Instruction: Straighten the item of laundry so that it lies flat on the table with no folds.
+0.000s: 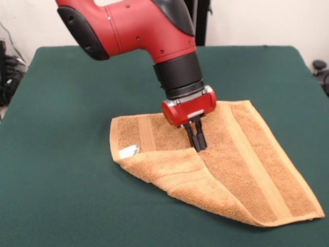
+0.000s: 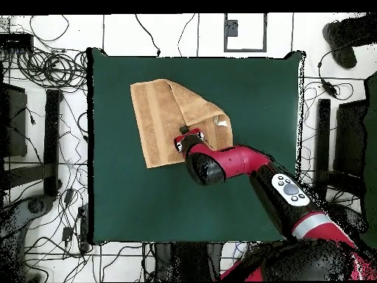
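Note:
The orange-tan towel [image 1: 247,164] lies on the dark green table [image 1: 61,154], right of the middle in the front view. Its front-left part is folded over onto the rest, and the flap's corner ends near the towel's middle. A small white tag [image 1: 129,152] shows at the left edge of the fold. My gripper [image 1: 198,145] points down with its black fingers [image 1: 201,138] close together, pinching the towel at the flap's corner. In the overhead view the towel [image 2: 158,118] lies in the table's [image 2: 258,96] upper left part, and the gripper [image 2: 182,130] sits at its lower right side.
The red arm [image 2: 243,163] reaches over the table from the lower right in the overhead view. Cables and dark equipment [image 2: 51,133] lie on the floor around the table. Green cloth surrounds the towel on all sides.

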`<state>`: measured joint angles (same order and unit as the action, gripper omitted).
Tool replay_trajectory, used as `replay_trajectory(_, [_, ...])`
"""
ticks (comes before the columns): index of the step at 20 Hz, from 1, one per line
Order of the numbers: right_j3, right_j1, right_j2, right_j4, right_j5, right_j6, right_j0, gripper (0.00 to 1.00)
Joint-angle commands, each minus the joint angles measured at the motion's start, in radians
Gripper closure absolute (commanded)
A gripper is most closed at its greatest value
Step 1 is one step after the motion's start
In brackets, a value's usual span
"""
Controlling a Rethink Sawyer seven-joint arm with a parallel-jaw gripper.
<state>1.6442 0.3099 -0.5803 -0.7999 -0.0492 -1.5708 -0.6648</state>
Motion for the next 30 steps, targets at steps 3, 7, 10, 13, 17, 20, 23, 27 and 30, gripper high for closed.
replay_trajectory(3, [0.044, -0.121, -0.065, -0.036, -0.186, 0.092, 0.022, 1.0])
replay_trajectory(7, [0.045, -0.124, -0.072, -0.028, -0.173, 0.074, 0.014, 1.0])
replay_trajectory(10, [0.03, -0.127, -0.066, 0.002, -0.17, 0.037, 0.017, 1.0])
replay_trajectory(13, [0.006, -0.121, -0.04, 0.042, -0.162, -0.028, 0.039, 1.0])
replay_trajectory(17, [-0.001, -0.12, -0.007, 0.11, -0.13, -0.122, 0.054, 1.0])
replay_trajectory(20, [0.016, -0.12, 0.021, 0.163, -0.094, -0.181, 0.06, 1.0])
replay_trajectory(23, [0.031, -0.124, 0.032, 0.204, -0.084, -0.19, 0.059, 1.0])
replay_trajectory(27, [0.038, -0.132, 0.029, 0.238, -0.073, -0.175, 0.052, 1.0])
replay_trajectory(30, [0.05, -0.136, 0.041, 0.295, -0.09, -0.201, 0.056, 1.0])
